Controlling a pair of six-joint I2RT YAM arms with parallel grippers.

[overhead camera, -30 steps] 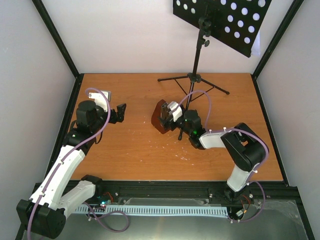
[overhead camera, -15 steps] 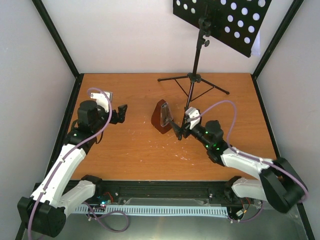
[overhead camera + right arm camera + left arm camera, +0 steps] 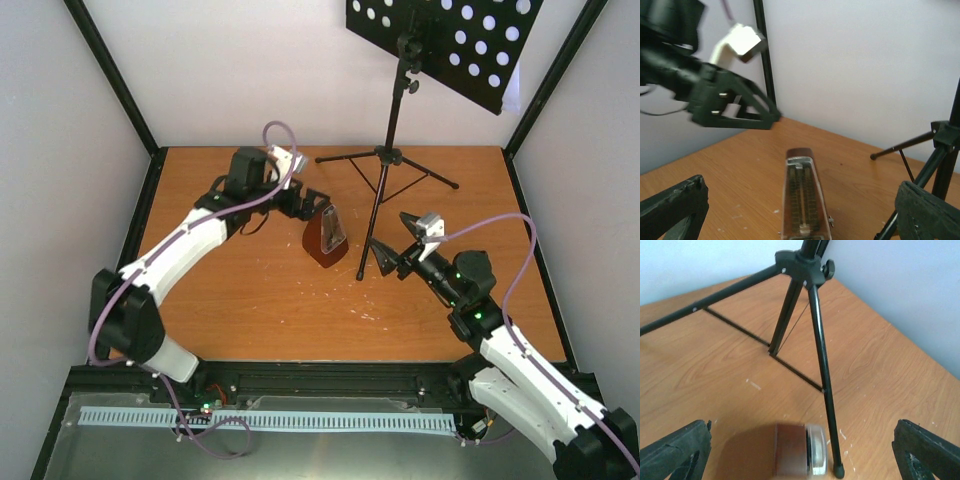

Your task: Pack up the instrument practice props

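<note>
The left fingers are spread wide with nothing between them, just above and to the upper left of the metronome. In the left wrist view its top sits low in the frame, centred in their gap. The right fingers gape just as wide and empty, near its right side, with a leg of the music stand slanting down between. The metronome stands upright mid-frame on the tabletop, long axis vertical, its clear face turned toward the right fingers. I'd judge the left arm nearer and better lined up to drop over it.
</note>
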